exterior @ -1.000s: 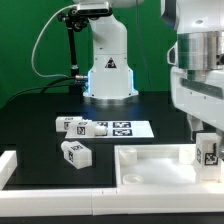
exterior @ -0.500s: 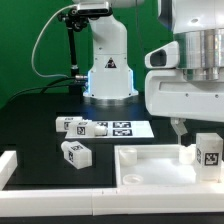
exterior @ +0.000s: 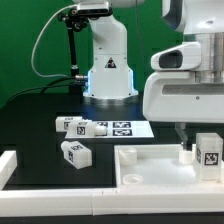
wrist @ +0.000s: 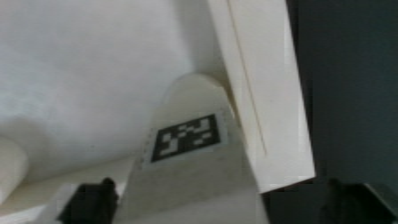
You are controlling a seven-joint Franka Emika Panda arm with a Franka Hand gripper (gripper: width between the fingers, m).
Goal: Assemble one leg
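Observation:
A leg (exterior: 209,151), a small white block with a square tag, stands upright at the right end of the large flat white panel (exterior: 150,166). My gripper (exterior: 196,142) hangs right over it. One dark finger (exterior: 185,138) shows just to the exterior view's left of the leg. In the wrist view the leg (wrist: 192,150) lies between my two dark fingertips (wrist: 93,200), with a gap on each side. The gripper (wrist: 217,206) is open and holds nothing. Two more legs lie to the left, one (exterior: 72,126) by the marker board and one (exterior: 76,152) nearer the front.
The marker board (exterior: 122,128) lies behind the panel, with another white block (exterior: 99,128) at its left end. A white raised frame (exterior: 8,165) borders the front left. The robot base (exterior: 107,70) stands at the back. The panel's edge (wrist: 258,90) runs beside the leg.
My hand has turned, with the fingers still beside the upright leg. The leg and the other parts have not moved.

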